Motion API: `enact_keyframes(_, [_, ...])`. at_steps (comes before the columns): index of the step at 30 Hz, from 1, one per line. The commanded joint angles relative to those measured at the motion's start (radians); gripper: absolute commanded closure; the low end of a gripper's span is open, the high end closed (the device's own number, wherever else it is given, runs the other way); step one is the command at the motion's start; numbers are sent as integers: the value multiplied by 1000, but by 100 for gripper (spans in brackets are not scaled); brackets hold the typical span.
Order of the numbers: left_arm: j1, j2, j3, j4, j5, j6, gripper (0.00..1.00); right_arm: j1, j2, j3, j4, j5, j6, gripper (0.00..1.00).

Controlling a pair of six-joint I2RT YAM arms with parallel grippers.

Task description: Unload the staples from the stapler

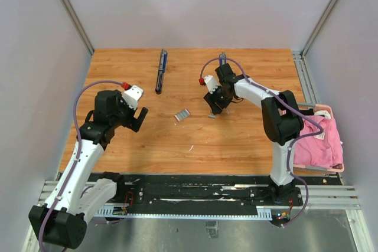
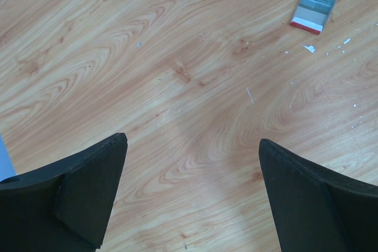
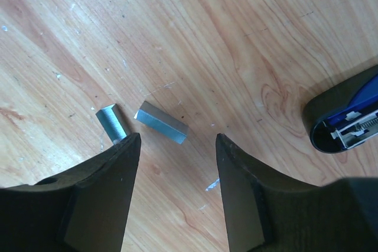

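2 strips of staples [image 3: 160,123] are seen at 11 o'clock of the parted, empty right gripper [image 3: 177,140]; the left gripper [image 2: 192,140] is spread wide

wooden table [image 1: 236,146] | on it: stapler [image 1: 160,70], staples [image 3: 161,123], box [image 2: 316,2], maybe paper flecks [image 2: 309,48]

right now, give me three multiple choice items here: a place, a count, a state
1. Where do the staples lie? A on the table by the right gripper; B in the left gripper; C held by the right gripper.
2. How many staple strips show? A one; B two; C five.
3. The left gripper is: A open, empty; B shut, empty; C shut on staples.
Key: 1 A, they rest on wood at its open fingertips; 2 B, two lie side by side; 3 A, fingers wide apart over bare wood.
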Motion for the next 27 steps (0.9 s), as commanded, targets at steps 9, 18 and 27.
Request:
enact_keyframes(9, [4, 1, -8, 21, -9, 7, 2, -50, 28, 221, -263, -206, -195, 49])
enact_keyframes(18, [4, -2, -8, 21, -14, 5, 2, -85, 26, 210, -334, -233, -596, 55])
enact_keyframes(27, [4, -2, -8, 21, -18, 5, 2, -73, 17, 167, -355, -298, -839, 58])
